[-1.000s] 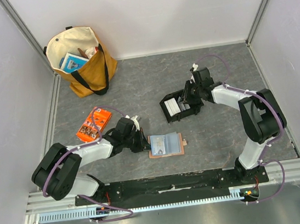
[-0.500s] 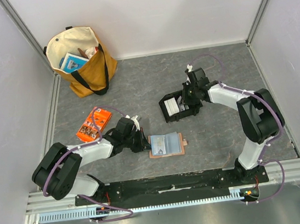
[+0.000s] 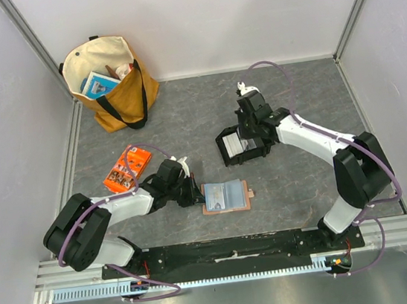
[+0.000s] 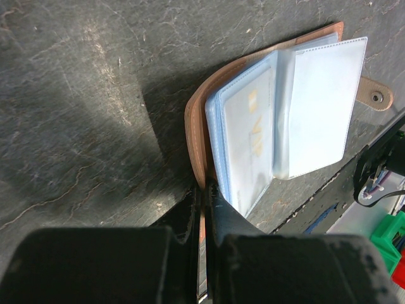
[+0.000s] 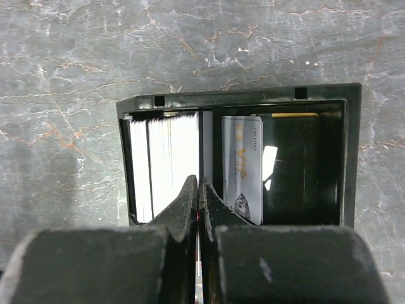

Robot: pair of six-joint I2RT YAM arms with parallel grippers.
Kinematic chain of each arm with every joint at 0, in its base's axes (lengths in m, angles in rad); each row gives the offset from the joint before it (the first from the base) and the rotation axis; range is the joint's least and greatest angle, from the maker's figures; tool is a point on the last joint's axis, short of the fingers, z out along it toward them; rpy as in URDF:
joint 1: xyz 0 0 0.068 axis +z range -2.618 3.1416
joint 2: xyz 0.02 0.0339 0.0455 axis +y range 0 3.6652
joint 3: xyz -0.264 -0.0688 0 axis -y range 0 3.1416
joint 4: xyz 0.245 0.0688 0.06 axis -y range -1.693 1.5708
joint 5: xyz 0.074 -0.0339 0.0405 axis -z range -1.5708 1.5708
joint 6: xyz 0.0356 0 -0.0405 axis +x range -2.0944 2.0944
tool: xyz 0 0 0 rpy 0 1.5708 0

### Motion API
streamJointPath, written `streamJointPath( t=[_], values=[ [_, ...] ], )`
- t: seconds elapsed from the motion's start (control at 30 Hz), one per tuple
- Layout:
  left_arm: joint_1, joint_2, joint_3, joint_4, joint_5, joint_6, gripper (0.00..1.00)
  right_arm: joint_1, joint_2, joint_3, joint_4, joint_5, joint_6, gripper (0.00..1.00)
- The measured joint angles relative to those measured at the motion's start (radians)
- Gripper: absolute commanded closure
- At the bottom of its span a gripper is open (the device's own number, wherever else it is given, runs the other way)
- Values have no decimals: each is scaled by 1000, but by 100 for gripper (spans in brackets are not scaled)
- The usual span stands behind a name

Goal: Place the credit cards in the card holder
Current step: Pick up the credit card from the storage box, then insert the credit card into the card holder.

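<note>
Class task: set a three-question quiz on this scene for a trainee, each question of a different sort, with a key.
1. True or false: the right gripper hangs wide open over the black tray.
2. The white stack of credit cards sits: A in the black tray; B on the orange packet; C in the tote bag.
3. What does the left gripper pinch?
Key: 1 false, its fingers are shut. 2 A. 3 the brown edge of the card holder.
</note>
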State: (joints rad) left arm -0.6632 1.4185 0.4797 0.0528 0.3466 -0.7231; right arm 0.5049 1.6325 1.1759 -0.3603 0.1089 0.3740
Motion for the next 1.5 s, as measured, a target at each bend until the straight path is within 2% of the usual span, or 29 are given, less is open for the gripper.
streamJointPath(
  t=[0.33,0.53,0.67,0.8,1.03,1.5],
  values=[
    [0,0,0,0,0,0,98,177,-1,15,-67,371,61,100],
    [0,-2,0,-1,-1,0,98,283,-91,-5,-63,475,134,100],
    [0,-5,0,-3,-3,0,98,316,-243,-95,-30,452,186,100],
    [0,-14,0,-18,-6,0,98,313,-344,-200,19,351,247,100],
    [0,-32,-2,-51,-16,0,98,340,-337,-393,127,125,378,100],
    [0,-61,-6,-89,-31,0,98,431,-248,-412,264,30,476,100]
  ],
)
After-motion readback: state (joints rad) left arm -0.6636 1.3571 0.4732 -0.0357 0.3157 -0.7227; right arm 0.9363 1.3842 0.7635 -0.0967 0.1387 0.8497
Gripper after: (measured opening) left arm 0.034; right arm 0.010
